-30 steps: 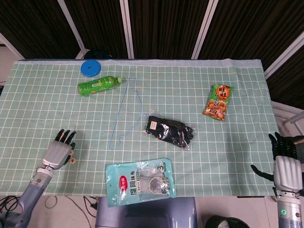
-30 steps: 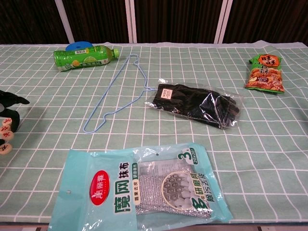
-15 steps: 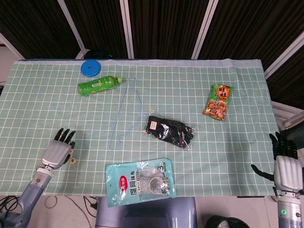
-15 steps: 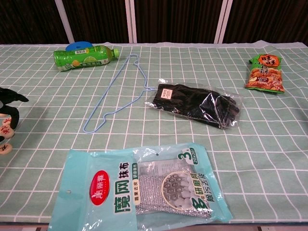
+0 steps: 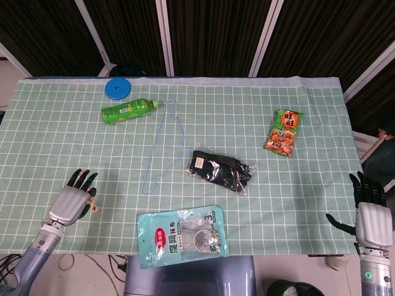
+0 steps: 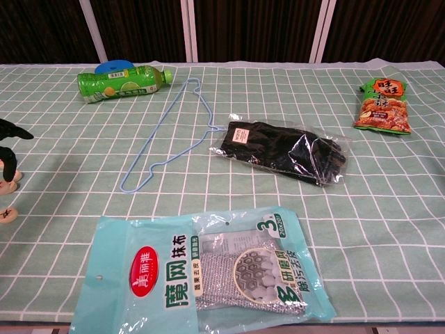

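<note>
The fingers (image 5: pixel 80 180) of my left hand (image 5: pixel 69 202), spread though I cannot tell whether they are pinching anything, are drawing back from the small wooden pieces (image 5: pixel 94 208) lying just beside them on the bench (image 5: pixel 247 123), while my right hand (image 5: pixel 372 217) is idling, fingers apart.
</note>
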Controlling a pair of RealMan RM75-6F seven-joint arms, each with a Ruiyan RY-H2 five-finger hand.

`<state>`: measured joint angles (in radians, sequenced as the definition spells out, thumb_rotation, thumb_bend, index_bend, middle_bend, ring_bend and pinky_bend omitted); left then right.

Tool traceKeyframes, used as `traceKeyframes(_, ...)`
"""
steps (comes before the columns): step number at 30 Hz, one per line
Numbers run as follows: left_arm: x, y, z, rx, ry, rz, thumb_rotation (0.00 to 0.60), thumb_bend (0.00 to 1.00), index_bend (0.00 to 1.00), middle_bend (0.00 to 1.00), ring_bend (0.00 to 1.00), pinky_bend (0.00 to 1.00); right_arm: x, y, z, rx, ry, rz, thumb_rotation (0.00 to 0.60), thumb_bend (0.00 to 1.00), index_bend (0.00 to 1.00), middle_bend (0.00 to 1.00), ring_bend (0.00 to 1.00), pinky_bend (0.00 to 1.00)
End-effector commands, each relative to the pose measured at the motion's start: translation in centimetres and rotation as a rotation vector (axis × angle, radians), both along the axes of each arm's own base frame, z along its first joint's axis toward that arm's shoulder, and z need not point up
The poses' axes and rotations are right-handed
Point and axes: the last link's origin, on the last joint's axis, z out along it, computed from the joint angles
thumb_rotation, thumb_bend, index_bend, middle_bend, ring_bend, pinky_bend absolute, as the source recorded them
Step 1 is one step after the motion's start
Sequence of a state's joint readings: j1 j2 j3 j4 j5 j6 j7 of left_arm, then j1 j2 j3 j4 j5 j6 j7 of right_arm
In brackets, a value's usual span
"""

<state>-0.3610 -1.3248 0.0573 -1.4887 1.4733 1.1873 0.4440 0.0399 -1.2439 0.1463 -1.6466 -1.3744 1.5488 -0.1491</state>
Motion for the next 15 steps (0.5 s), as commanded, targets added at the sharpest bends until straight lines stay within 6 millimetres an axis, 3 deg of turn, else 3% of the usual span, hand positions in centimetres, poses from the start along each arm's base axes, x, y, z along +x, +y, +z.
traceKeyframes(1,-0.3,-0.8,0.2,-0.01,-0.001,0.0,0.6,0.35,0.5,0.09,0.0,0.06,0.0,0.0,0.0,0.0,0.0,-0.001,0.6,0.21,0.05,0.05,0.03,0.0)
traceKeyframes(15,-1.5,-1.7,-0.5,-0.044,0.024,-0.002,0.6,0.35,0.5,0.09,0.0,0.06,0.0,0.0,0.0,0.001,0.001,-0.005,0.6,0.21,0.05,0.05,0.03,0.0)
